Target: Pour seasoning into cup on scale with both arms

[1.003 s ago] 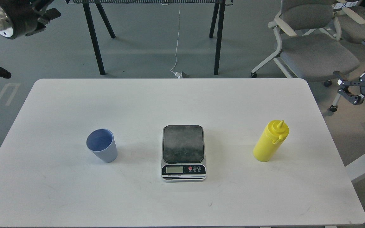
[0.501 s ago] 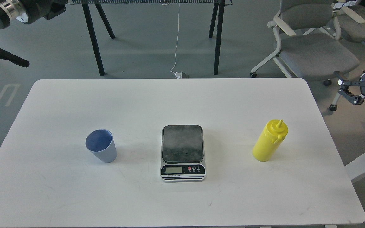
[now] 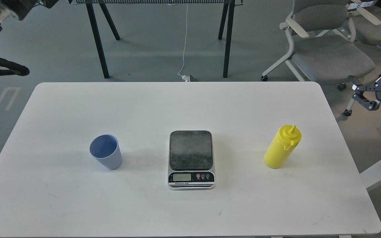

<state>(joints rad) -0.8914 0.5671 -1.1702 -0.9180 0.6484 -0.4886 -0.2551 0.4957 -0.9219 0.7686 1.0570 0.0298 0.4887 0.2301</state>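
The light blue cup (image 3: 106,152) stands upright on the white table (image 3: 177,105), left of centre. The scale (image 3: 191,159) lies at the table's middle with nothing on its dark platform. The yellow seasoning bottle (image 3: 281,147) stands upright to the right, its nozzle up and its small cap hanging at the side. My right gripper (image 3: 367,64) is open and empty, off the table's right edge, up and right of the bottle. My left gripper (image 3: 43,2) is at the top left corner, far from the cup, its fingers cut off by the frame edge.
Grey office chairs (image 3: 329,53) stand behind the table's right corner, near my right gripper. Black table legs (image 3: 98,39) and a white cable (image 3: 184,39) are on the floor behind. A black rod (image 3: 5,70) pokes in at the left edge.
My left arm has risen and moved toward the top left corner, taking its gripper mostly out of view. The right gripper, cup, scale and bottle have barely moved.
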